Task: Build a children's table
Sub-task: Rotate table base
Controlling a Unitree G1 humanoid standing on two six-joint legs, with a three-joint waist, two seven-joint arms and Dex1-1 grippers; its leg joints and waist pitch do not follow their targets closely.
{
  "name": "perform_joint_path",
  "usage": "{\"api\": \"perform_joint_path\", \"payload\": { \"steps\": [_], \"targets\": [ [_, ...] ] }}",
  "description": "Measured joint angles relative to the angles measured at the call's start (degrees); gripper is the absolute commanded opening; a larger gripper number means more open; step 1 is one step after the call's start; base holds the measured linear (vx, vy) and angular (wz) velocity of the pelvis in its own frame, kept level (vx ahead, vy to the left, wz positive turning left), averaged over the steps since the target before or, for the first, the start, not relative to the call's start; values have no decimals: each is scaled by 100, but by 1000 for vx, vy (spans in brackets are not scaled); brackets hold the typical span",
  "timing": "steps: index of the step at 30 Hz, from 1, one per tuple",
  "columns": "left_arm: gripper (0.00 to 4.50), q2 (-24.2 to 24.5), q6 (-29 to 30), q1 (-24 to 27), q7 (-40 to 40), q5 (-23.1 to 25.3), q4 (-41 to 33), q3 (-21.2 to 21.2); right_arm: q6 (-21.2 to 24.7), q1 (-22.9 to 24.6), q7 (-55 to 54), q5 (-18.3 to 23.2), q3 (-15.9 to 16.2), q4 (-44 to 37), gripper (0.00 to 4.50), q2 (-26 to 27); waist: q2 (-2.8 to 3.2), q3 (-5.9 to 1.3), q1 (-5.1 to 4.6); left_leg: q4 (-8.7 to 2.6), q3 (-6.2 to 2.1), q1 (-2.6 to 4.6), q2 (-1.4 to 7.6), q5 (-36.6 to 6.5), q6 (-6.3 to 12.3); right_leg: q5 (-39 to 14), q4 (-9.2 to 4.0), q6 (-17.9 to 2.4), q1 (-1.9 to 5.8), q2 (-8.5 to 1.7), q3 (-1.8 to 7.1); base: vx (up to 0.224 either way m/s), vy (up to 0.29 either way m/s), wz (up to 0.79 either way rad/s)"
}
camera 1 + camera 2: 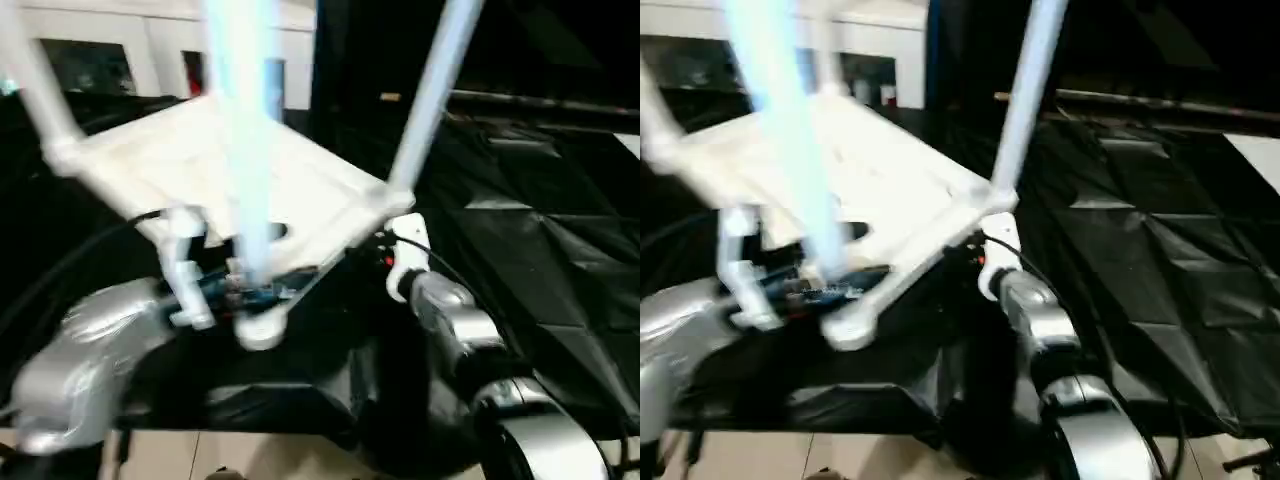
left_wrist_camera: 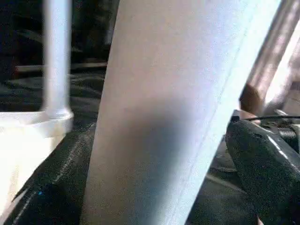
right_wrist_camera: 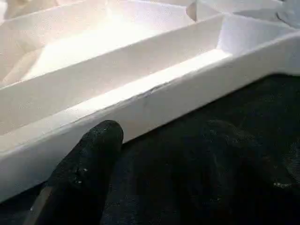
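Both grippers look unclenched: left gripper [image 2: 197, 154] straddles a leg [image 2: 173, 112], right gripper [image 3: 154, 159] beside the tabletop [image 3: 140, 70] rim.

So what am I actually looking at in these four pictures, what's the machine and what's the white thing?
It is a two-armed humanoid robot building a child's table. Two pictures come from cameras in its head, looking down over its silver forearms; the other two come from cameras on its wrists. The white tabletop lies upside down on black sheeting, with legs standing up from its corners. The left gripper is beside one leg, its hold unclear. The right gripper sits open beside the tabletop's rim.
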Motion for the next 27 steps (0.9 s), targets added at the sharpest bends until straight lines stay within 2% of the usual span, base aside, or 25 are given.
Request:
{"api": "perform_joint_path", "payload": {
  "steps": [8, 18, 22, 27],
  "targets": [
    [447, -447, -342, -646, -2, 360, 772, -579, -138, -116, 1, -97, -18, 303, 325, 110, -2, 1, -28, 29, -1, -3, 4, 4, -5, 0, 39, -2, -3, 3, 3, 0, 0, 0],
    [447, -952, -869, -1077, -15, 655, 1446, -1100, -274, -154, 39, -109, -95, 449, 325, 99, -1, 2, -65, 41, -3, -5, 4, 3, -4, 1, 49, -3, -7, 3, 3, 0, 0, 0],
    [447, -1209, -1499, -1455, 273, 1225, 2097, -1381, -387, -174, -28, -143, -143, 518, 325, 96, -1, 1, -65, 49, -4, -5, 5, 4, -3, 5, 50, -8, -5, 3, 2, 0, 0, 0],
    [447, -1069, -1915, -1622, 600, 1771, 2638, -1529, -472, -190, 0, -139, -152, 596, 325, 72, 1, 1, -83, 45, -6, -10, 6, 5, -4, 5, 57, -9, -6, 4, 2, 0, 0, 0]
  ]
}}
